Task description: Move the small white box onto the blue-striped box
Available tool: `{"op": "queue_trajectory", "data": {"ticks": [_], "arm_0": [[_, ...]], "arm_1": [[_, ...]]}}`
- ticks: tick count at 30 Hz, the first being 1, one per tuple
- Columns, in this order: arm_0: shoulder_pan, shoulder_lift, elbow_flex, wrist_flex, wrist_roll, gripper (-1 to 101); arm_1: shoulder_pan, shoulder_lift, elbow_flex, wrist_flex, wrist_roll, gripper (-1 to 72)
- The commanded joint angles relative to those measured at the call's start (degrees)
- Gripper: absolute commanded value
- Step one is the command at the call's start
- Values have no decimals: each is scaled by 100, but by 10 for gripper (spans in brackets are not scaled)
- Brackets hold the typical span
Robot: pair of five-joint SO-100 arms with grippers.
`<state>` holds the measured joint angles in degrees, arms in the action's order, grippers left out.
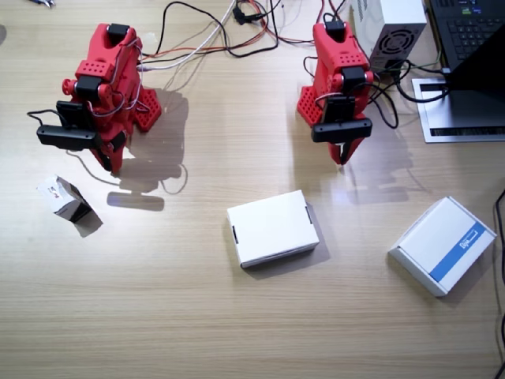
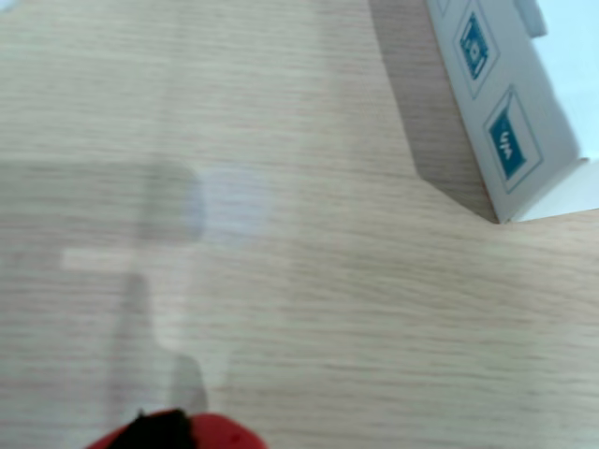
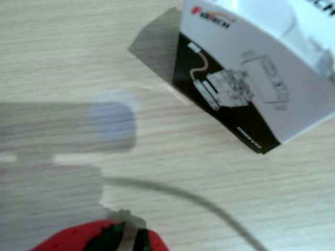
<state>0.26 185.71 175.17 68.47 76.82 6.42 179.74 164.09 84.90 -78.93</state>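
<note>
Lying on the worktop just in front of the right gripper [image 1: 110, 162], the small white box [image 1: 63, 197] is well apart from the blue-striped box [image 1: 443, 245], beyond the plain white box [image 1: 272, 227]. Both sets of jaws appear closed and empty; the right arm is judged nearer.

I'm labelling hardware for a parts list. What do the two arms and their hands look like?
Both arms are red plastic with black parts. The right arm carries thin red, white and black wires along its body and a black block at the wrist. The left arm has a black crossbar above its pointed red hand, with black cables behind.
</note>
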Motion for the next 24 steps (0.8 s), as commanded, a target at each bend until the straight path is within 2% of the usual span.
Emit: {"op": "queue_trajectory", "data": {"ticks": [1, 11, 14, 16, 18, 21, 24], "arm_0": [[26, 167, -105, 114, 642, 0], [18, 167, -105, 114, 633, 0], [18, 167, -105, 114, 615, 0], [18, 167, -105, 114, 606, 0], [26, 167, -105, 114, 589, 0], [26, 167, -105, 105, 571, 0], [26, 167, -105, 105, 571, 0]], "arm_1": [[-360, 26, -62, -149, 229, 2], [-378, 26, -62, -149, 255, 2], [-519, 141, -246, -62, 721, 2], [-853, 132, -1266, 422, 923, 2], [-932, 62, -2312, 747, 958, 46], [-809, -642, -3612, 844, 905, 108], [-791, -1538, -4535, 835, 1283, 262]]}}
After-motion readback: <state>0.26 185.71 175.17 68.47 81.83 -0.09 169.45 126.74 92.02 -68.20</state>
